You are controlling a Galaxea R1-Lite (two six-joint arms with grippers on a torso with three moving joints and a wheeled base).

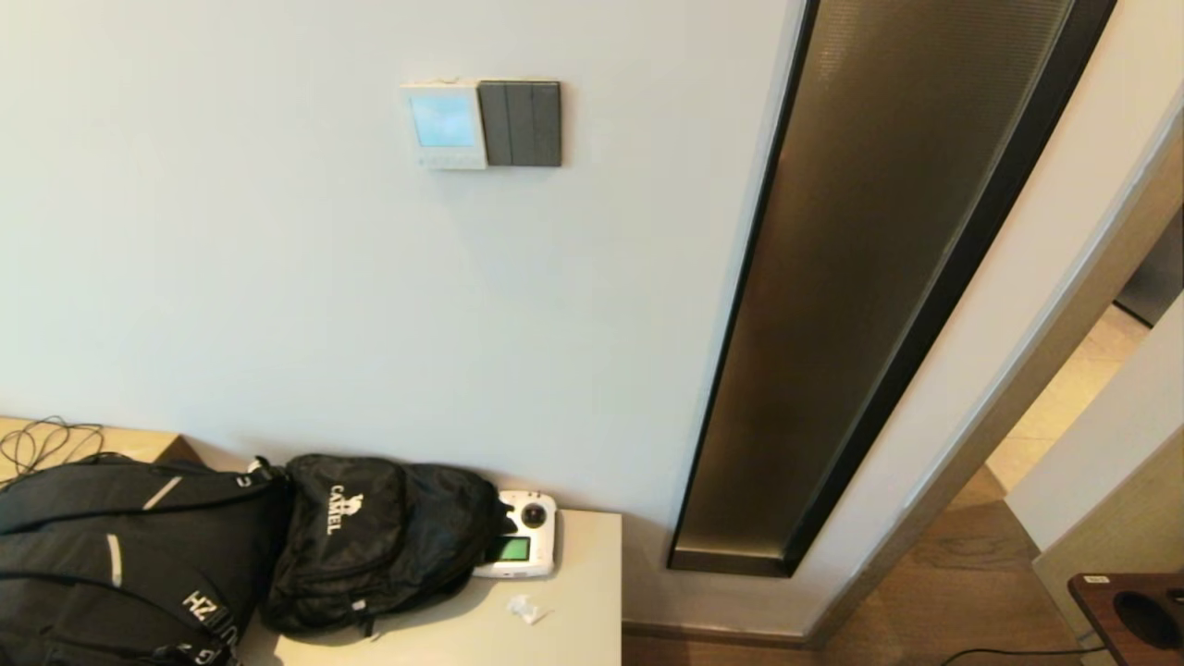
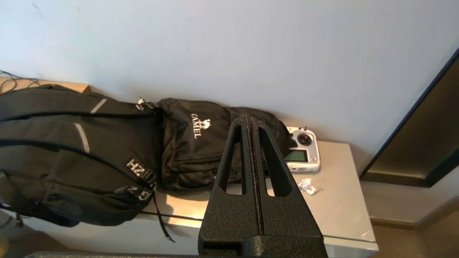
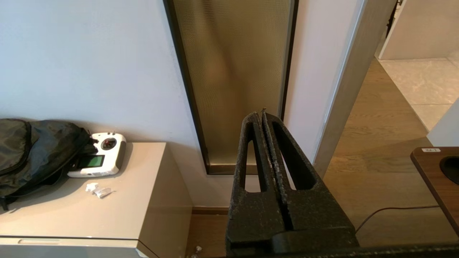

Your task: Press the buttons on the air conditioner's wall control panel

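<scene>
Hanging high on the pale wall (image 1: 231, 277), the air conditioner's wall control panel (image 1: 444, 124) was a small white square with its screen glowing pale blue, and the buttons (image 1: 448, 161) ran as a faint row along its bottom edge, too small for me to count. Touching its right side sat a dark grey switch plate (image 1: 522, 123) with three tall rockers. Nothing was near the panel; neither arm showed in the head view. To the right of the plate, a tall bronze glass strip (image 1: 879, 277) in a dark frame ran down the wall to a little above the wooden floor (image 1: 953, 592). Well below the panel stood a pale bench (image 1: 573, 601) against the wall, carrying two black backpacks: a larger backpack (image 1: 120, 564) at the left and a smaller backpack (image 1: 370, 541) marked CAMEL beside it, the two touching. A white handheld remote (image 1: 523, 548) with a green screen lay just right of the smaller bag, partly tucked under it, and a small scrap of clear wrapping (image 1: 525, 608) lay near it on the bench top. The left end effector (image 2: 249, 123) hovered low in front of the bench, its two fingers pressed together and holding nothing. The right end effector (image 3: 261, 116) was likewise closed and empty, held off to the right of the bench, facing the glass strip. A dark wooden tabletop corner (image 1: 1128, 615) stood at the far right.
</scene>
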